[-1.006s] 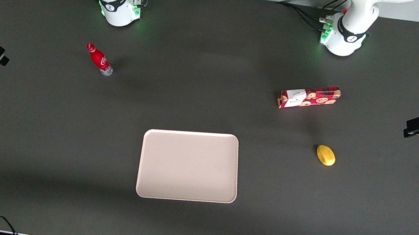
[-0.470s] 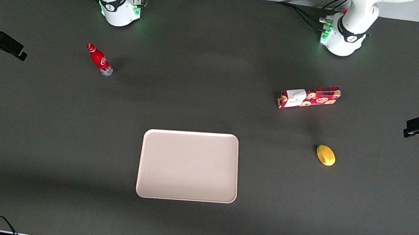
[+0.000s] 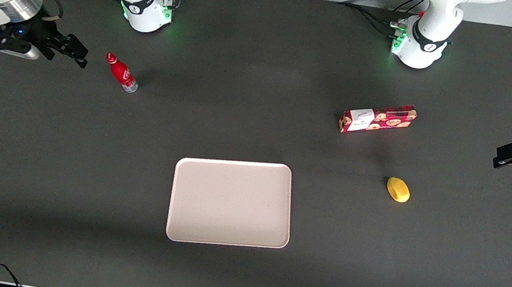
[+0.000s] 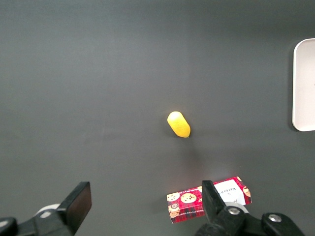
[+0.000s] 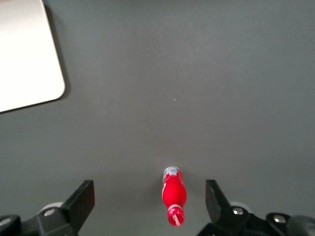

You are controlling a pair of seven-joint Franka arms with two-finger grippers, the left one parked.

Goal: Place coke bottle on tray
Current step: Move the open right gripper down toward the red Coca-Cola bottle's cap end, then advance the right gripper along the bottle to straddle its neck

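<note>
The gripper (image 3: 76, 52) hangs above the mat (image 3: 235, 274) at the working arm's end of the table, just beside the coke bottle (image 3: 121, 73) and not touching it. Its two fingers stand wide apart and hold nothing; in the right wrist view the gripper (image 5: 150, 206) frames the coke bottle (image 5: 173, 195) in the gap between its spread fingers.

The coke bottle lies on its side on the mat, red cap pointing toward the gripper and clear base pointing away from it. It is near the working arm's base and farther from the front camera than the tray (image 3: 231, 203).

The tray sits flat on the mat, nearer the front camera, well apart from the bottle. Its surface carries no object. One rounded corner of the tray (image 5: 27, 59) shows in the right wrist view.

Toward the parked arm's end lie a red cookie box (image 3: 377, 118) and a yellow lemon (image 3: 398, 190), the lemon nearer the front camera than the box
</note>
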